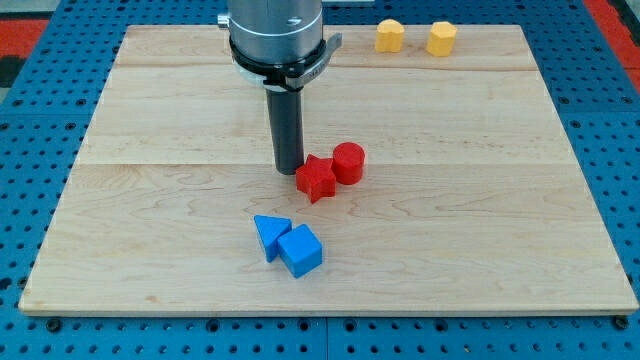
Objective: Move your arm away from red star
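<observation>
The red star [316,179] lies near the middle of the wooden board [150,200]. A red cylinder [348,162] touches it on its upper right. My tip [289,169] stands just left of the red star, at its upper left edge, touching or almost touching it. The dark rod rises from there to the grey arm head at the view's top.
A blue triangle [270,235] and a blue cube [301,250] lie together below the red star. Two yellow blocks [390,36] [441,38] sit at the board's top edge, right of the arm. Blue pegboard surrounds the board.
</observation>
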Motion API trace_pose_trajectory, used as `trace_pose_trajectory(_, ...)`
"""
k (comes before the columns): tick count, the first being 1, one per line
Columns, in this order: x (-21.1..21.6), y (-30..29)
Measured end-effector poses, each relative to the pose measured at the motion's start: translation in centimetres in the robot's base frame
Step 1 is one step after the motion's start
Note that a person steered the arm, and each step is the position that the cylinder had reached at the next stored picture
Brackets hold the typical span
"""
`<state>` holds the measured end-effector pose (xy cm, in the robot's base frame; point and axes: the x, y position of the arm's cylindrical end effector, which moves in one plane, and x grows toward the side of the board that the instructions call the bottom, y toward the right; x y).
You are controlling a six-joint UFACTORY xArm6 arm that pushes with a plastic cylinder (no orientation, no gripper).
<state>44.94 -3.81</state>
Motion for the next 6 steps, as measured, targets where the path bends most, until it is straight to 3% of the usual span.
trace_pose_trajectory(3,-3.1,-1.5)
trace_pose_trajectory(6,-4.5,2.9)
